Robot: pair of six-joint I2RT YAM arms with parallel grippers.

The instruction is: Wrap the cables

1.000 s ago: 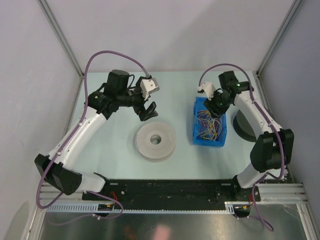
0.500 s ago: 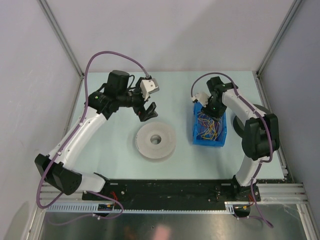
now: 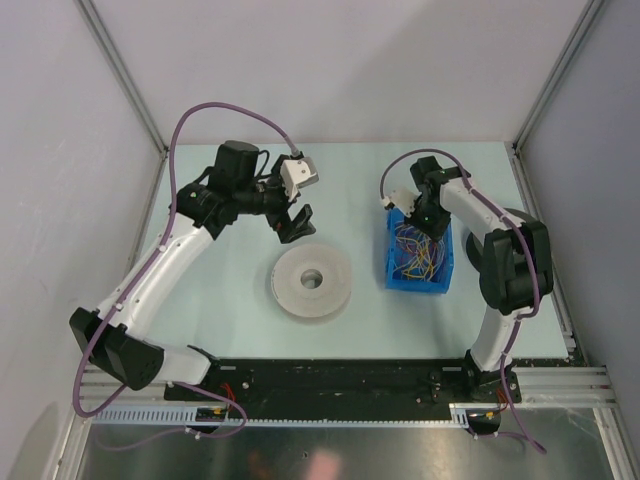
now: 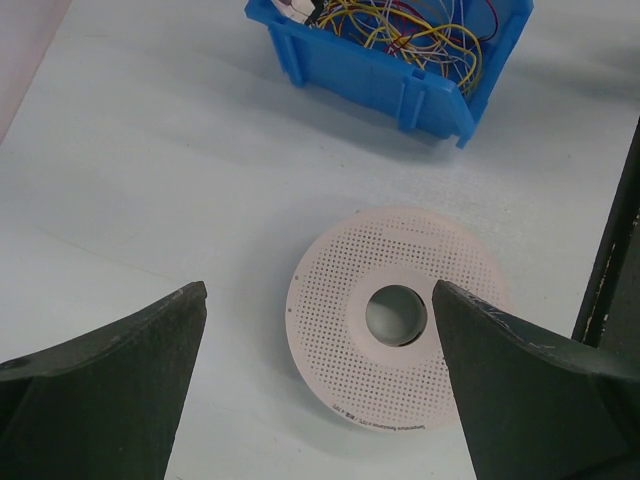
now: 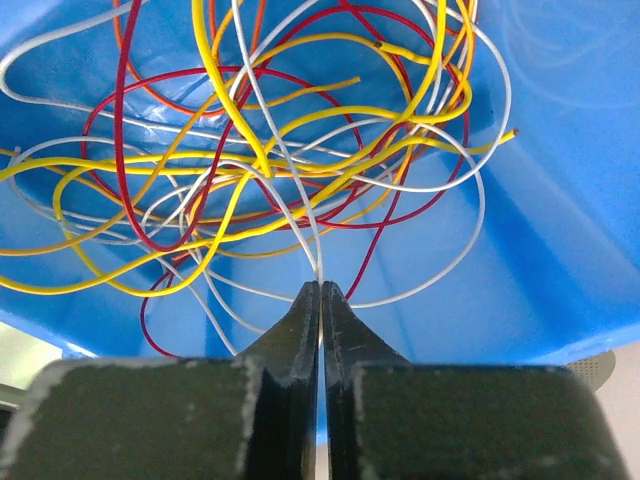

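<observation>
The cables (image 3: 420, 250) are a tangle of thin yellow, red, white and orange wires in a blue bin (image 3: 392, 252). My right gripper (image 3: 425, 215) is down in the bin's far end. In the right wrist view the right gripper (image 5: 321, 284) is shut, with a white wire (image 5: 300, 215) running into the tip between its jaws, and the tangle (image 5: 250, 160) spreads just ahead against the bin wall (image 5: 560, 200). My left gripper (image 3: 293, 225) hangs open and empty above a white perforated spool (image 3: 330, 290). The left wrist view shows the left gripper (image 4: 318, 287), the spool (image 4: 400, 375), the bin (image 4: 400, 85) and the cables (image 4: 420, 25).
A dark round object (image 3: 490, 255) lies right of the bin, partly behind the right arm. A black rail (image 3: 340, 380) runs along the near edge, and shows in the left wrist view (image 4: 610, 260). Enclosure walls close the left, back and right sides.
The right arm has folded inward and its gripper has moved down into the bin's far end. The left arm has not moved.
</observation>
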